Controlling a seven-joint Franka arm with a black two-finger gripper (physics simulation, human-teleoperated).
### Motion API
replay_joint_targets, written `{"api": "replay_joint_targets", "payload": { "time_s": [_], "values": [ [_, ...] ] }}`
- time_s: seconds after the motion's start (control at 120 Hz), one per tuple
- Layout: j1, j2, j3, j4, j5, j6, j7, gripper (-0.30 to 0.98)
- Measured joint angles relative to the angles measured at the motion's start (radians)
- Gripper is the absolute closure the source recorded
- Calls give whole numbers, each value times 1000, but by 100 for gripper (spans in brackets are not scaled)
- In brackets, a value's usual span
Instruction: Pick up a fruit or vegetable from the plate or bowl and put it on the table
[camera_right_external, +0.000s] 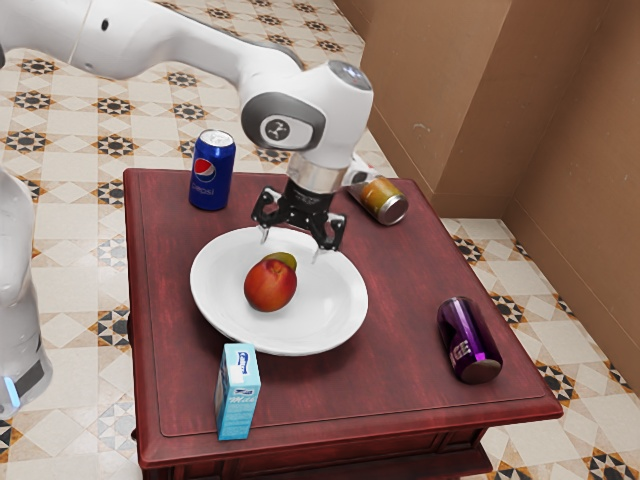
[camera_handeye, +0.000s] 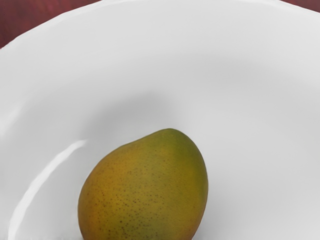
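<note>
Presently, pincer (camera_right_external: 291, 247) wide open, empty; centre over mango (camera_handeye: 145, 190), descend straight, close evenly, keeping tips off the plate (camera_right_external: 325, 315)

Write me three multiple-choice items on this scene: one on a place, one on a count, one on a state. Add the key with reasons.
1. Where is the red fruit?
A. On the floor
B. In the bowl
C. On the gold can

2. How many cans lie on their sides?
A. None
B. One
C. Two

3. How is the pincer?
A. Open
B. Shut on the red fruit
C. Shut on a can

Key:
1. B: the exterior view shows the red fruit within the bowl's rim.
2. C: the gold can and the purple can lie down, while the Pepsi can stands.
3. A: its fingers stand apart, with nothing gripped between them.
</note>
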Motion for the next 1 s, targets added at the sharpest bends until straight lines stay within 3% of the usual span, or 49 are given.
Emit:
{"api": "replay_joint_targets", "payload": {
  "time_s": [0.308,0.817,1.0],
  "values": [
    [0,23,1,-6,28,-57,-15,0],
    [-2,102,-7,-8,43,-21,-29,1],
    [-2,112,-7,-7,45,-9,-32,16]
  ]
}}
